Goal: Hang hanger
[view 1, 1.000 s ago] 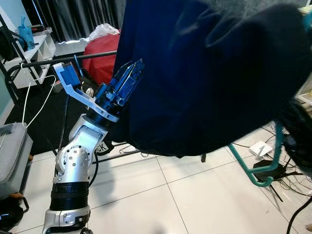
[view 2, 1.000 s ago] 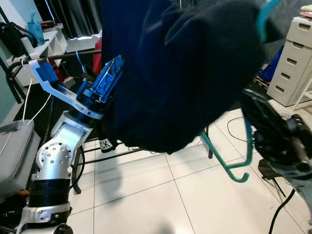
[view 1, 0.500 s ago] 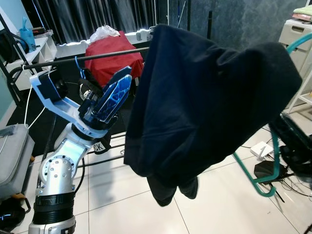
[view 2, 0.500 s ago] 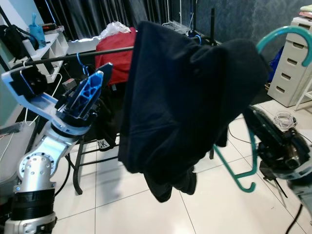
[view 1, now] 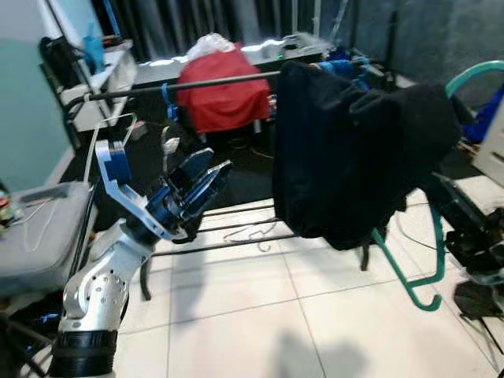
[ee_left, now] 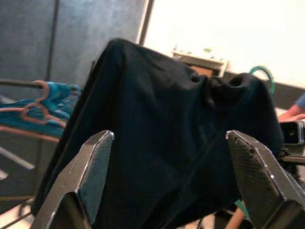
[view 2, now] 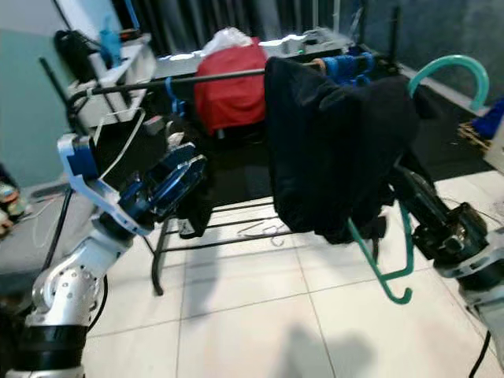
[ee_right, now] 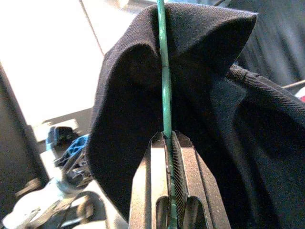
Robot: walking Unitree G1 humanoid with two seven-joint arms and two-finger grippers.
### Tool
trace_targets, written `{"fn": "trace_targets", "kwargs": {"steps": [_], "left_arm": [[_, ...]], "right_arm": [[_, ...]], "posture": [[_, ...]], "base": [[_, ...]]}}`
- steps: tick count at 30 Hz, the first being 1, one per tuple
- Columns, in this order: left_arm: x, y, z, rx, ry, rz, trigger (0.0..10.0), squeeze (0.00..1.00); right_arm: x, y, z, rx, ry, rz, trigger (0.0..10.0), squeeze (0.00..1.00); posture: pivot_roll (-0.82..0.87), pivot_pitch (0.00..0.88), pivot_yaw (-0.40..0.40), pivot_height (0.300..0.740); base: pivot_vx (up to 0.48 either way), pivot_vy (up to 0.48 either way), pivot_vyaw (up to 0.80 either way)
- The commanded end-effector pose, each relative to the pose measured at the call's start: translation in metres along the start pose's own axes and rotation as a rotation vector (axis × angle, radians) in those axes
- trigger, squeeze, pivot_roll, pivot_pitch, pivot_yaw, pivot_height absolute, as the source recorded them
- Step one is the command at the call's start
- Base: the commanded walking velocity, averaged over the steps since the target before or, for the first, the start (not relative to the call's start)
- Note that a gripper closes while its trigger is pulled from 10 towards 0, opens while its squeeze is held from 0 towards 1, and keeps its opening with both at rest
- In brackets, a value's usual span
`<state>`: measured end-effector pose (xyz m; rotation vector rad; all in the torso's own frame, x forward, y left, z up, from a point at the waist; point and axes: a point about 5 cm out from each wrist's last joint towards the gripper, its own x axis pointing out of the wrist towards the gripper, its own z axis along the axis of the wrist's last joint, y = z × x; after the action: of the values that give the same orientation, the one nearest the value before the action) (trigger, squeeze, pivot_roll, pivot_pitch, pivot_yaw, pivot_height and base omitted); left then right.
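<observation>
A teal hanger (view 2: 394, 264) carries a dark garment (view 1: 346, 165) draped over it, its hook (view 2: 446, 66) curving up at the right. My right gripper (ee_right: 167, 143) is shut on the hanger's thin teal wire, its fingers (view 2: 413, 193) reaching up under the cloth. The garment's top edge sits close to the dark clothes rail (view 1: 197, 81); contact cannot be told. My left gripper (view 1: 201, 179) hovers open left of the garment, below the rail, blue fingers (ee_left: 93, 167) spread with nothing between them.
A red garment (view 1: 224, 94) lies behind the rail and blue hangers (view 2: 346, 63) hang on the rail. A white cable (view 1: 110, 130) hangs at its left end. A grey case (view 1: 35, 244) stands at left, and a loose hanger (view 1: 252, 232) lies on the tiled floor under the rack.
The whole view has shifted and drawn back. The garment on its hanger now sits farther from the camera, up by the rail. My left gripper is lower, still open.
</observation>
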<state>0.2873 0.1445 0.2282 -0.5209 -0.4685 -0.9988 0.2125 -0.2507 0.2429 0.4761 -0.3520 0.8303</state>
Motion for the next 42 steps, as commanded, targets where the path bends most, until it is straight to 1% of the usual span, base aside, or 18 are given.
{"fn": "trace_targets", "kwargs": {"steps": [1,3,5,8,10,11,14,18,19,21,23,25,28,32,35,38,41,42], "left_arm": [[-0.004,0.000,0.002,0.023,0.033,0.010,10.0,0.00],[-0.006,-0.001,0.001,0.027,0.041,0.027,10.0,0.00],[-0.007,0.001,0.000,0.029,0.018,0.088,10.0,0.00],[-0.005,0.002,-0.007,0.040,0.015,0.145,10.0,0.00],[-0.005,0.002,-0.007,0.040,0.015,0.145,10.0,0.00],[-0.004,0.002,-0.015,0.035,0.029,0.186,10.0,0.00],[-0.004,0.001,-0.025,0.028,0.046,0.231,10.0,0.00],[-0.004,0.000,-0.029,0.031,0.055,0.251,10.0,0.00],[-0.009,0.000,-0.036,0.032,0.062,0.320,10.0,0.00],[-0.009,0.000,-0.036,0.032,0.062,0.320,10.0,0.00],[-0.019,0.002,-0.042,0.047,0.062,0.442,10.0,0.00],[-0.023,0.002,-0.041,0.059,0.051,0.480,10.0,0.00],[-0.025,0.000,-0.039,0.063,0.043,0.490,10.0,0.00],[-0.024,-0.003,-0.037,0.078,0.053,0.487,10.0,0.00],[-0.021,-0.004,-0.037,0.081,0.054,0.489,10.0,0.00],[-0.009,-0.006,-0.035,0.090,0.045,0.452,10.0,0.00],[-0.009,-0.006,-0.035,0.090,0.045,0.452,10.0,0.00],[-0.006,-0.010,-0.033,0.095,0.040,0.422,10.0,0.00]], "right_arm": [[0.006,0.011,-0.002,0.023,-0.001,0.097,10.0,0.00],[0.006,0.015,-0.008,0.056,0.032,0.142,10.0,0.00],[0.007,0.017,-0.015,0.096,0.072,0.194,10.0,0.00],[0.011,0.016,-0.019,0.113,0.082,0.209,10.0,0.00],[0.011,0.016,-0.019,0.113,0.082,0.209,10.0,0.00],[0.014,0.016,-0.022,0.126,0.083,0.216,10.0,0.00],[0.016,0.016,-0.026,0.139,0.084,0.226,10.0,0.00],[0.017,0.016,-0.027,0.144,0.085,0.233,10.0,0.00],[0.022,0.017,-0.027,0.159,0.072,0.252,10.0,0.00],[0.022,0.017,-0.027,0.159,0.072,0.252,10.0,0.00],[0.030,0.017,-0.025,0.189,0.052,0.293,10.0,0.00],[0.034,0.016,-0.024,0.201,0.056,0.317,10.0,0.00],[0.039,0.014,-0.024,0.207,0.065,0.339,10.0,0.00],[0.046,0.012,-0.025,0.209,0.073,0.369,10.0,0.00],[0.049,0.013,-0.026,0.207,0.072,0.383,10.0,0.00],[0.047,0.014,-0.027,0.202,0.076,0.384,10.0,0.00],[0.047,0.014,-0.027,0.202,0.076,0.384,10.0,0.00],[0.046,0.014,-0.026,0.198,0.075,0.379,10.0,0.00]], "posture": [[-0.22,0.000,0.076,0.740],[-0.22,0.000,0.076,0.740],[-0.22,0.000,0.068,0.740],[-0.21,0.000,0.060,0.740],[-0.21,0.000,0.060,0.740],[-0.21,0.000,0.055,0.740],[-0.21,0.000,0.052,0.740],[-0.20,0.000,0.043,0.740],[-0.17,0.000,-0.030,0.740],[-0.17,0.000,-0.030,0.740],[-0.11,0.000,-0.100,0.740],[-0.09,0.000,-0.118,0.740],[-0.08,0.000,-0.124,0.740],[-0.07,0.000,-0.119,0.740],[-0.07,0.000,-0.107,0.740],[-0.10,0.000,-0.086,0.740],[-0.10,0.000,-0.086,0.740],[-0.10,0.000,-0.082,0.740]], "base": [[0.000,0.000,0.80],[0.000,0.000,0.80],[0.000,0.000,0.80],[0.000,0.000,0.80],[0.000,0.000,0.80],[0.000,0.000,0.80],[0.000,0.000,0.80],[0.000,0.000,0.80],[0.000,0.000,0.80],[0.000,0.000,0.80],[0.000,0.000,0.80],[0.000,0.000,0.80],[0.000,0.000,0.80],[0.000,-0.461,0.80],[0.000,-0.459,0.80],[0.000,0.000,0.80],[0.000,0.000,0.80],[0.000,0.000,0.80]]}}
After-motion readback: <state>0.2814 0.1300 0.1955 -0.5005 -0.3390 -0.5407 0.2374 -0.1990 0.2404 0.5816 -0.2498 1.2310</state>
